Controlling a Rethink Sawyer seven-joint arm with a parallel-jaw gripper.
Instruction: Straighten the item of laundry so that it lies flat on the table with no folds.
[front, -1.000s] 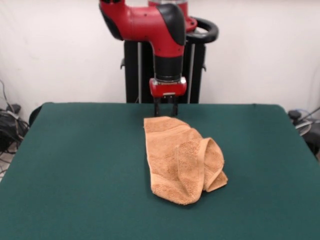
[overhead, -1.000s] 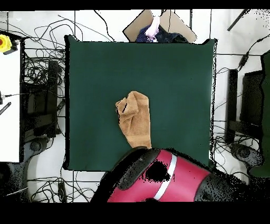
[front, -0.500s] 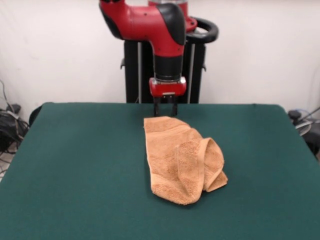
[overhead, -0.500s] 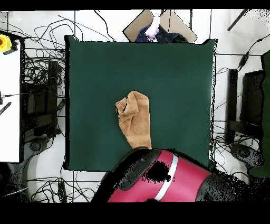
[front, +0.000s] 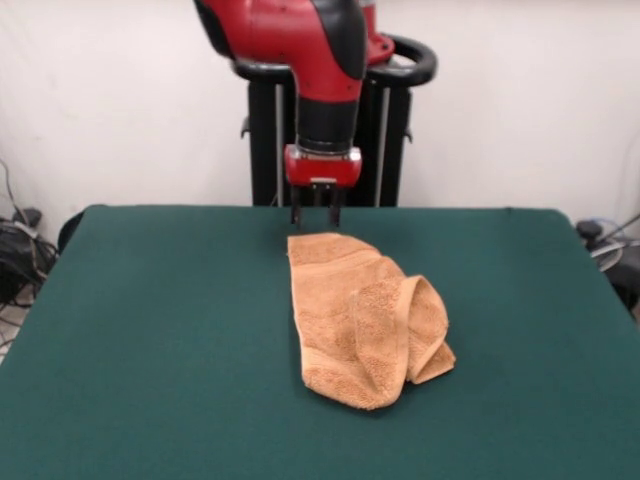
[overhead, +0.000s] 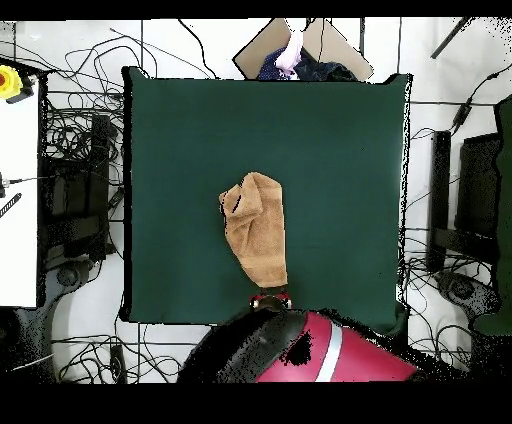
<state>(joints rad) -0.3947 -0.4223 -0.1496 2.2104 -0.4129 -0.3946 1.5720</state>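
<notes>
While the towel (front: 362, 318) lies folded lengthwise mid-desk (front: 150, 330) w/ 1 end rolled over, the gripper (front: 316, 213) hangs just above its far end, holding nothing; the fingers are spread. Step looks like backing away from the towel; next move prob. goes further up and away, pinching nothing.

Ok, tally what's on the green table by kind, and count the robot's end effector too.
Towel: 1, orange-tan, crumpled and folded over itself on the table
End effector: 1, hanging over the towel's far edge
Total: 2
</notes>
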